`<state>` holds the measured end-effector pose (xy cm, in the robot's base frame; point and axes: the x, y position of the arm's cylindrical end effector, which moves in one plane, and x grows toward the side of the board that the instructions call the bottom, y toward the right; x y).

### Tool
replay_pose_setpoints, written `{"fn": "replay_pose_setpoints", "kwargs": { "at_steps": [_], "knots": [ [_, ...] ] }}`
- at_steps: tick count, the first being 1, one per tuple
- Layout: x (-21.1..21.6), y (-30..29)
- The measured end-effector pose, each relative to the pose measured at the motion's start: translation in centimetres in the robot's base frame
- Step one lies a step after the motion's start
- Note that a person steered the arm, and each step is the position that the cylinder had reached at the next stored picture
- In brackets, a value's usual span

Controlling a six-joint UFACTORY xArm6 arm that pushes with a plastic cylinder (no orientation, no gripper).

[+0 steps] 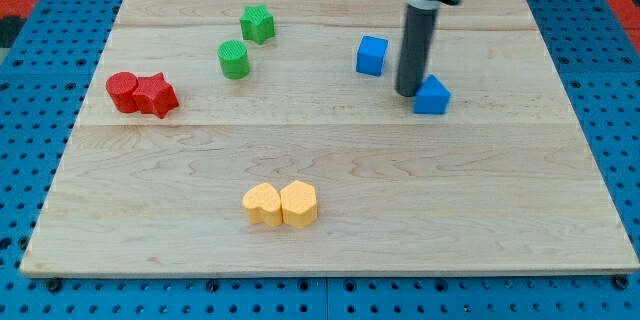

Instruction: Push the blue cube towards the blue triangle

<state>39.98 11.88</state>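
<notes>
While my tip sits between the small blue cube and blue triangular block, touching the triangle, you risk shoving it away; no hand is fitted.

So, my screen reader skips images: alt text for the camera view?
My tip rests between the blue cube and the blue triangle, beside the triangle, on a wooden board. Green, red and yellow block pairs lie elsewhere.

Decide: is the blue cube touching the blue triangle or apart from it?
Apart: my tip stands between the blue cube and blue triangle.
</notes>
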Motion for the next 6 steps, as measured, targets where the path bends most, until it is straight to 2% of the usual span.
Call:
{"fn": "replay_pose_setpoints", "kwargs": {
  "at_steps": [1, 2, 3, 4, 5, 6],
  "knots": [
    [1.5, 3.7],
    [1.5, -4.8],
    [-2.6, -13.8],
    [-7.1, -13.9],
    [-8.2, -8.4],
    [-5.0, -3.5]
  ]
}}
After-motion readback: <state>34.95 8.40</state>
